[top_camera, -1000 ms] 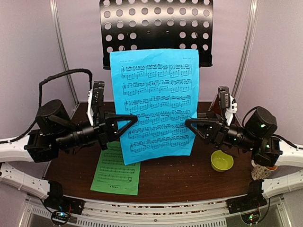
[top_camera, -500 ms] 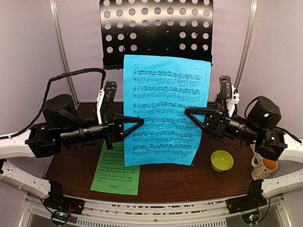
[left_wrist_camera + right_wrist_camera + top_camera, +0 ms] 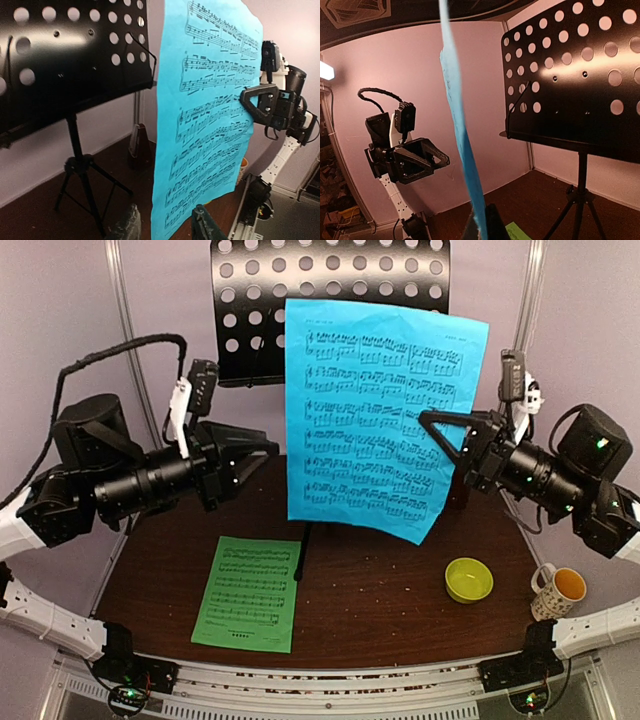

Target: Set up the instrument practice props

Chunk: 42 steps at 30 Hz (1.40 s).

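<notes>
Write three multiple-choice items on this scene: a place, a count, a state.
1. Where does the green sheet lie? A at the table's far right; B on the table, near left; C off the table.
2. How many music sheets show? A one; B two; C three.
3. Which gripper holds the blue sheet? A the left only; B the right only; C both.
Key: 1 B, it lies flat by the left arm's side. 2 B, one green, one blue. 3 B, the right gripper is shut on its edge while the left gripper stands open, apart from it.
</notes>
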Motion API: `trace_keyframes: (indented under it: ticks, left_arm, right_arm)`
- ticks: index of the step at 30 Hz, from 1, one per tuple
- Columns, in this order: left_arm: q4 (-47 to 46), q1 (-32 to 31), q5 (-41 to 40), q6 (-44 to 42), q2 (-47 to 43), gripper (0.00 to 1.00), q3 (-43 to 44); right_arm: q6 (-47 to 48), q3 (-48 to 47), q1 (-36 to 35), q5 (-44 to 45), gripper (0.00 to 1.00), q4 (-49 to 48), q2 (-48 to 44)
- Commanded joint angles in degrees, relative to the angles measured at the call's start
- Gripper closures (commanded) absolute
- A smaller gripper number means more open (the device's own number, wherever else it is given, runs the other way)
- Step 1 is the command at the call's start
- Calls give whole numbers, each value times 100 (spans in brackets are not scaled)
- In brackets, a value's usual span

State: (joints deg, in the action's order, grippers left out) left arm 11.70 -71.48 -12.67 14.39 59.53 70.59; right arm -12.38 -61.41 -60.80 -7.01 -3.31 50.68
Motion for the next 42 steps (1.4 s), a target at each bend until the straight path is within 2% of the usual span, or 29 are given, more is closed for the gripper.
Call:
trace_keyframes:
  ticks: [1, 4, 8, 13, 17, 24, 34, 39, 42]
  left_arm:
    - [424, 5, -1506, -851, 72, 58, 907]
    - [736, 382, -1707, -887, 282, 58, 1515]
    - [761, 1373, -673, -577, 468, 57, 1942]
    - [1121, 1846, -72, -713, 1192, 55, 2912]
    - [1255, 1993, 218, -801, 1806, 52, 3511]
    - [1413, 2282, 157, -779, 2414, 47, 4130]
    - [1730, 2510, 64, -732, 2939, 49, 4662]
    - [1896, 2590, -23, -722, 3176, 53, 4899]
    - [1914, 2603, -37, -720, 3275, 59, 4989]
  right_arm:
    - [531, -669, 102, 750, 100, 550, -26]
    - [628, -1101, 236, 932, 100, 622, 106]
    - [673, -1631, 455, 880, 100, 622, 396]
    - [698, -2333, 810, 496, 100, 512, 918]
    - [677, -2894, 1096, 138, 100, 483, 1385]
    - [653, -3812, 1425, -451, 100, 529, 2095]
    - [848, -4819, 1655, -735, 100, 895, 2828]
    - [919, -5089, 1722, -785, 100, 1017, 3041]
    - [964, -5181, 1752, -782, 100, 1033, 3151]
